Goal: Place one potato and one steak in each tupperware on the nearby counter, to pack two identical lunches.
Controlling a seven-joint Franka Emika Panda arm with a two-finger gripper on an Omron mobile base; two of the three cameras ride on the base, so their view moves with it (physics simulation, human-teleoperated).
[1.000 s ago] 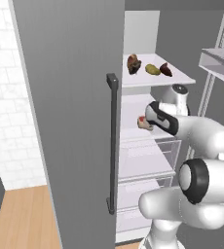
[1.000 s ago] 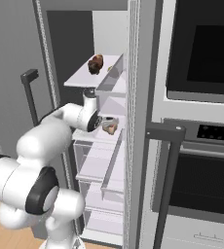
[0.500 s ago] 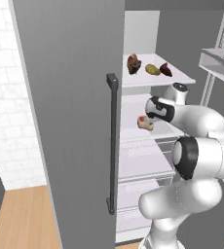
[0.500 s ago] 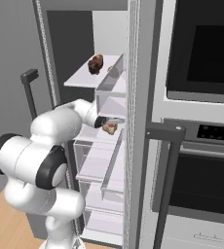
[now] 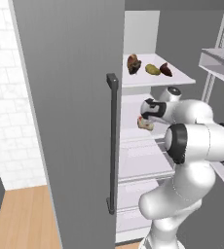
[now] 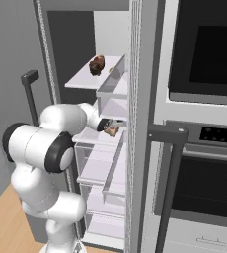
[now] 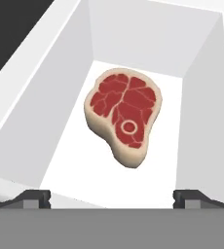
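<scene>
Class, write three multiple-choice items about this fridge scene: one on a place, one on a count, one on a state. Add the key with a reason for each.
1. Where does the steak lie?
A. on a white fridge shelf
B. on the floor
C. in the oven

2. How many food items sit on the top shelf in the left base view?
A. one
B. three
C. five

3. How does the pincer stand?
A. shut on the steak
B. open, short of the steak
C. shut, empty

Key: 1 A, white walls and floor surround the steak in the hand view. 2 B, three separate items lie in a row. 3 B, both fingertips stand wide apart with the steak beyond them.
</scene>
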